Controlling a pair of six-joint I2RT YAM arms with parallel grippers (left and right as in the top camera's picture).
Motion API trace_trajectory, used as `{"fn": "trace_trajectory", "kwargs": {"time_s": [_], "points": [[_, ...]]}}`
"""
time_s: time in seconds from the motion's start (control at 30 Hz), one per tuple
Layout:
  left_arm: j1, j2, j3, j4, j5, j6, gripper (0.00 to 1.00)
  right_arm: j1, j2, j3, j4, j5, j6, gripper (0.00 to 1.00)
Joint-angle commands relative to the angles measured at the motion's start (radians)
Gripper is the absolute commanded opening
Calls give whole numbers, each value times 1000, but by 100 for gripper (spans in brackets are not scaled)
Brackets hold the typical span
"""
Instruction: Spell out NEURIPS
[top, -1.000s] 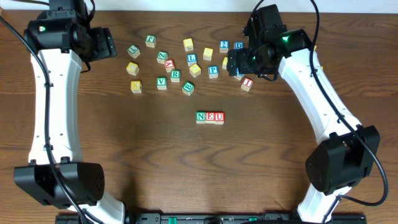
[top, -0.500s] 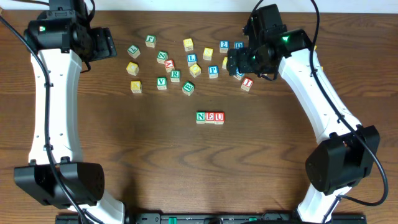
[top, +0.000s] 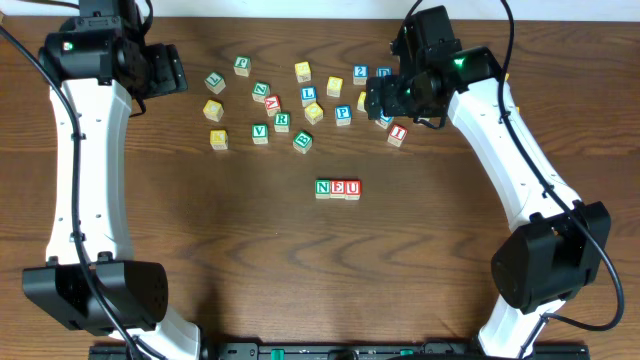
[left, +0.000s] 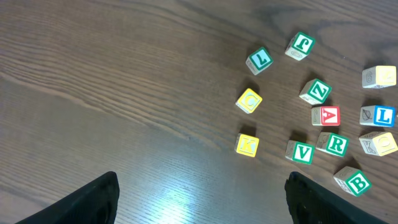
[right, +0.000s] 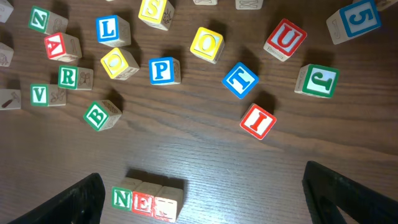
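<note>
A row of three small light-wood letter cubes (top: 337, 188) lies near the middle of the dark wooden table (top: 250, 270). The cubes touch side by side and read, left to right, green N cube (top: 322, 188), red E cube (top: 338, 188) and red U cube (top: 353, 188).

All the other cubes lie loose in a scatter on the far part of the table, well apart from the row. In that scatter the green R cube (right: 68, 76) sits toward the left, just beside a green V cube (right: 40, 94). The blue P cube (right: 163, 70) sits near the scatter's middle, and the yellow S cube (right: 155, 9) lies just beyond it. The red I cube (right: 257, 121) lies turned at an angle at the near right edge of the scatter, apart from its neighbours. A second red U cube (right: 285, 39), a blue T cube (right: 240, 79) and a green J cube (right: 318, 81) lie close by.

The right gripper (right: 211, 199) hangs above the right side of the scatter with its fingers spread wide and nothing between them. The left gripper (left: 199, 205) hangs at the far left, over bare wood left of the scatter. Its fingers are also wide apart and empty, and a yellow K cube (left: 247, 145) is among the cubes to its right.
</note>
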Motion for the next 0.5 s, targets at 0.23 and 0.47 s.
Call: {"fn": "trace_trajectory", "kwargs": {"time_s": [0.23,0.47], "points": [[1,-1,0,23,12,10,84,-7,8,66,-26,11,18,95],[1,-1,0,45,12,10,84,-11,8,156,-69,12,18,91]]}}
